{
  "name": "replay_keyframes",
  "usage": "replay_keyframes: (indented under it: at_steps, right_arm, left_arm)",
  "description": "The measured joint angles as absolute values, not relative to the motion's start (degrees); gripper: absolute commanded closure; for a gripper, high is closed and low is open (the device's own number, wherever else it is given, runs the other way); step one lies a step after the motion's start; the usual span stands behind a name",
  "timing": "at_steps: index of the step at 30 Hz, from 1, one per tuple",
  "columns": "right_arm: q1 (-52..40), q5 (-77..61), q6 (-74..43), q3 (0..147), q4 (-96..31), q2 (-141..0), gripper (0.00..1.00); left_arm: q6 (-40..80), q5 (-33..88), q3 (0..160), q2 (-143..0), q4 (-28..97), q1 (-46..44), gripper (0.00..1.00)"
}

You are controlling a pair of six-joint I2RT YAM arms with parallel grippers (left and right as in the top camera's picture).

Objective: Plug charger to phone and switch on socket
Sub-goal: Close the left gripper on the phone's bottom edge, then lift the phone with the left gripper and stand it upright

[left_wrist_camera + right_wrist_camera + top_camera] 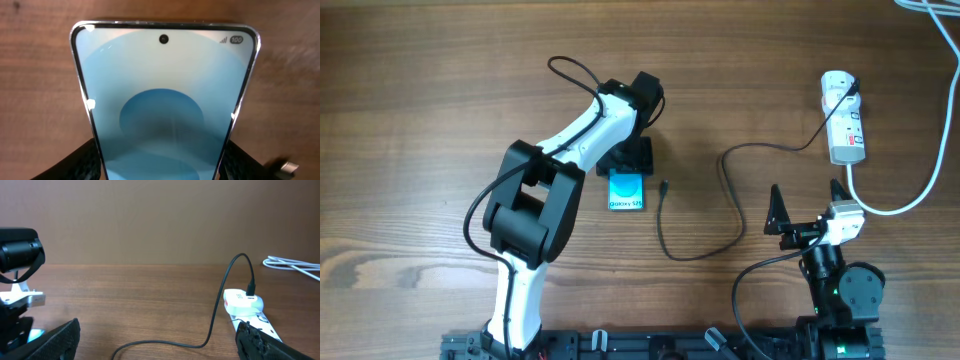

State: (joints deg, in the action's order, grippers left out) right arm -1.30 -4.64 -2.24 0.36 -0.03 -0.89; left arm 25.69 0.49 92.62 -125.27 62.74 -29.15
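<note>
Phone (627, 189) lies flat on the wooden table (410, 100) with its screen lit and the left gripper (628, 168) over it. In the wrist view we see its 2 fingers (75, 162) pressed against the long edges, gripping the phone. Right gripper (808, 200) hangs wide, holding nothing, near the socket (843, 118). Charger (750, 147) plug sits in the socket's far end – its connector (663, 186) lies loose just beside the phone, not touching.

We find open table (400, 100) toward the far-left corner; the left arm (580, 130) hangs over the phone (627, 190), and the charger (661, 215) loops across the way to the socket (843, 118).
</note>
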Motion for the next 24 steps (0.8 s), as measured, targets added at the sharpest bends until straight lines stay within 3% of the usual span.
replay_keyframes:
  at_steps: [12, 24]
  right_arm:
    - [-1.3, -4.6, -2.2, 0.4, 0.0, -0.9, 0.00]
    - [-1.3, -4.6, -2.2, 0.4, 0.0, -0.9, 0.00]
  left_arm:
    - [25.8, 8.2, 98.4, -122.3, 67.5, -29.0, 0.40]
    - [25.8, 36.9, 98.6, -111.7, 69.4, -23.7, 0.40]
